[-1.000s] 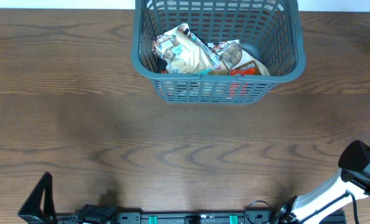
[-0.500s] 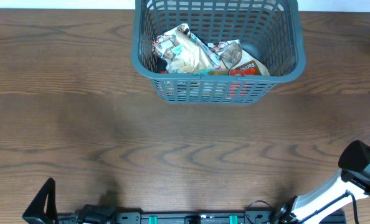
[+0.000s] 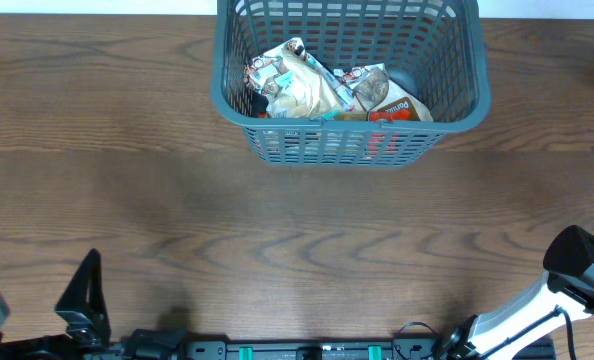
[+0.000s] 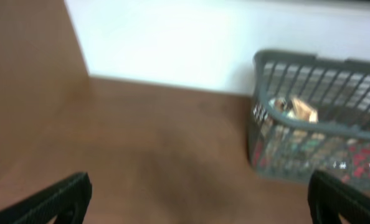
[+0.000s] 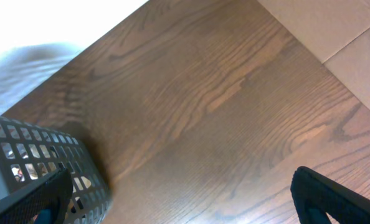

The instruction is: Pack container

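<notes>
Black left gripper [image 4: 200, 199]: your left wrist view showed its fingers [image 4: 54, 198] spread wide, with nothing between them.
Change, left side: in your overhead view, this gripper had shifted a little rightward and farther onto the table over the last second. A pale part of its arm had entered the near-left corner.
Right gripper [image 5: 184, 200]: the jaws stood wide apart and empty. The right arm [image 3: 537, 300] had not moved.
Table [image 3: 277, 230]: you had only wood grain between both arms and the container; no loose packet showed on it.
Container [image 3: 349, 118]: it sat at the far edge, well apart from both grippers, and had not moved.
Snack packets [image 3: 307, 85]: several lay crumpled inside, toward the near wall, unchanged.
Meaning for the task: you should have read packing as apparently complete or close to it. The left shift looked like a small repositioning, not a reach.
Hidden or unclear: the container's far rim was cut off in the overhead view. You could not count the overlapping packets. The left wrist view was blurred, and the right fingers were not distinguishable from above.
</notes>
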You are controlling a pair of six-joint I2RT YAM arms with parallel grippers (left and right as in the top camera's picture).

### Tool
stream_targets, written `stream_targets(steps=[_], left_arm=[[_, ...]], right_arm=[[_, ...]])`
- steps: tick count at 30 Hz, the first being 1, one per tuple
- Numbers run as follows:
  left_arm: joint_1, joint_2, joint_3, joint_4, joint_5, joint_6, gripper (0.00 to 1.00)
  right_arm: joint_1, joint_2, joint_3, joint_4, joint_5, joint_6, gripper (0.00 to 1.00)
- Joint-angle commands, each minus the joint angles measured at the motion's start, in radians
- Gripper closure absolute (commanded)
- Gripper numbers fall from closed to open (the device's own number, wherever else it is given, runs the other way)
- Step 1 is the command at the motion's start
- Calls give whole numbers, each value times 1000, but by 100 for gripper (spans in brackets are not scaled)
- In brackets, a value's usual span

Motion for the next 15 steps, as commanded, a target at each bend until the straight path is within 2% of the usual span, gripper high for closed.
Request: stream_targets(steps=[1, 4, 15], left_arm=[[35, -131, -146, 127, 134, 212, 1], [68, -214, -284, 235, 186, 272, 1], [177, -303, -582, 387, 295, 272, 1]], right_arm=[[-3, 1, -6, -2, -5, 14, 1], [-3, 1, -6, -2, -5, 14, 1], [-3, 1, -6, -2, -5, 14, 1]])
